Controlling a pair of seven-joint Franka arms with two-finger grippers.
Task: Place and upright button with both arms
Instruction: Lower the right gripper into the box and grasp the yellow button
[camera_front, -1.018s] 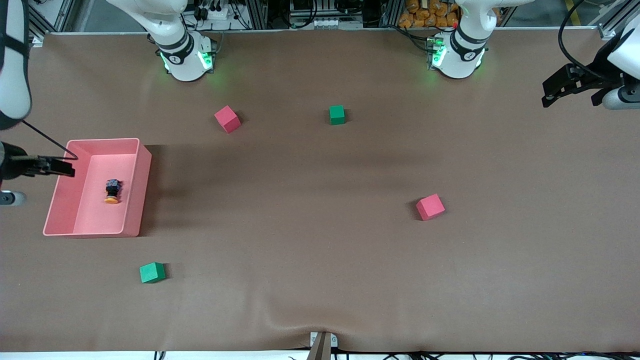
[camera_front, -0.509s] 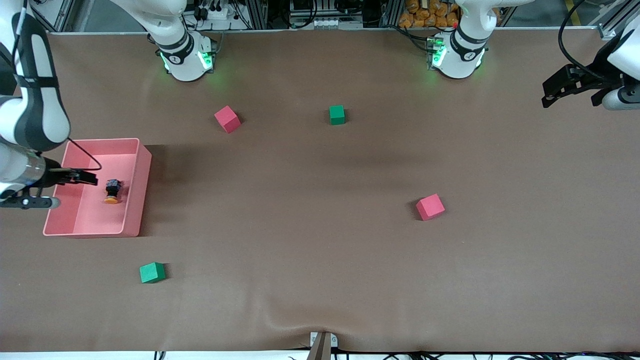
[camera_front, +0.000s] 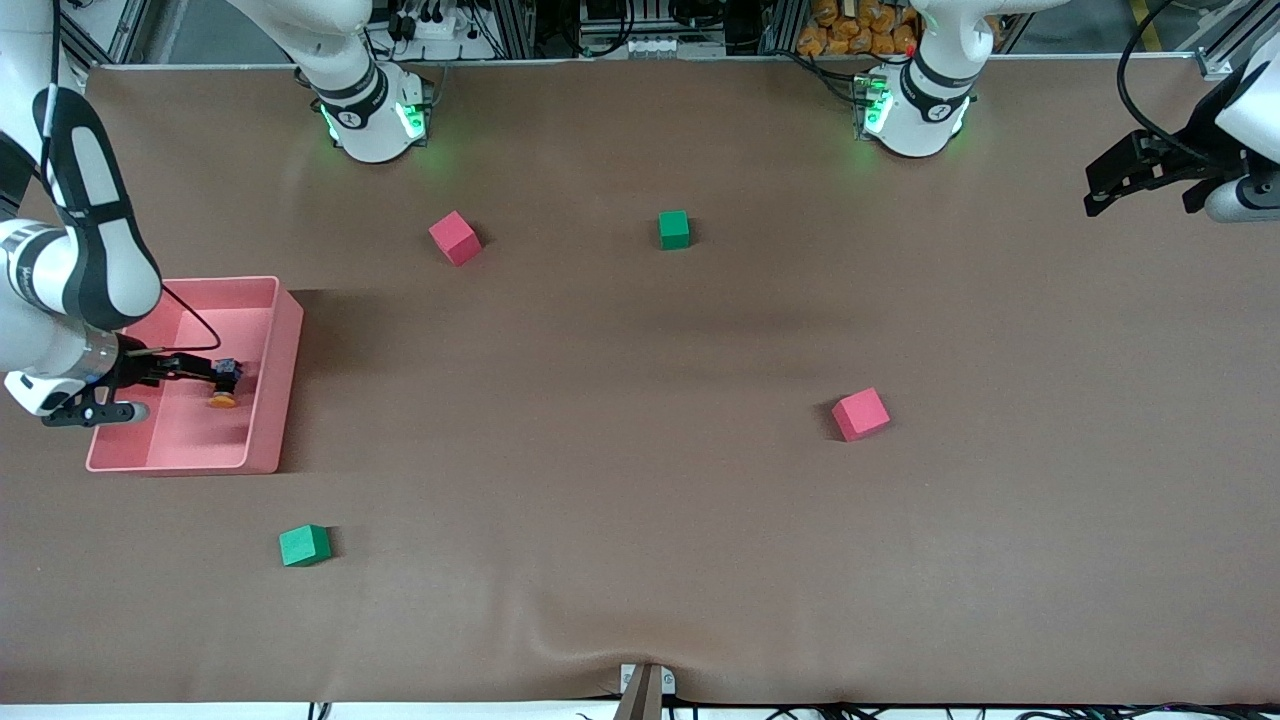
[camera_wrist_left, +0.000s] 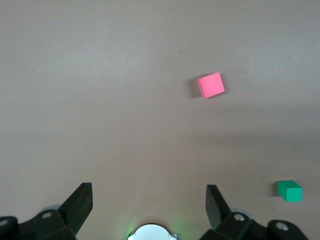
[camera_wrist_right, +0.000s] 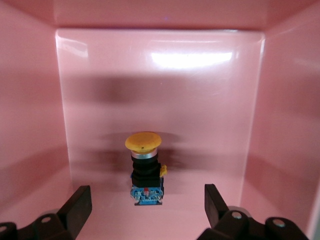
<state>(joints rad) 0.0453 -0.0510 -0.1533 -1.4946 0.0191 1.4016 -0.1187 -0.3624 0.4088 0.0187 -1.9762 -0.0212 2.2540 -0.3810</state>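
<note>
Button's setting, the table (camera_front: 640, 500): I see a brown surface running the full width of the front view, with both arm bases along its top edge.
Pink bin (camera_front: 275, 380): an open rectangular tray at the right arm's end of the table; its glossy pink walls fill my right wrist view (camera_wrist_right: 160, 90).
Right gripper (camera_front: 205, 372): I have it reaching down into the pink bin, fingers spread wide with nothing between them, the button just ahead of their tips; in the right wrist view (camera_wrist_right: 145, 210) the two black fingers flank the button without touching it.
Left gripper (camera_front: 1140, 180): it waits in the air over the left arm's end of the table, fingers released and wide, nothing held; the same shows in the left wrist view (camera_wrist_left: 147, 200).
Red cubes: one (camera_front: 455, 238) near the right arm's base, another (camera_front: 860, 414) toward the left arm's end and nearer the front camera.
Green cubes: one (camera_front: 674, 229) between the two bases, one (camera_front: 304, 545) nearer the front camera than the bin.
Button (camera_front: 224, 385): lying on its side on the bin floor, orange cap (camera_wrist_right: 143, 141) pointing toward the front camera, black body (camera_wrist_right: 145, 170) with a blue end.
</note>
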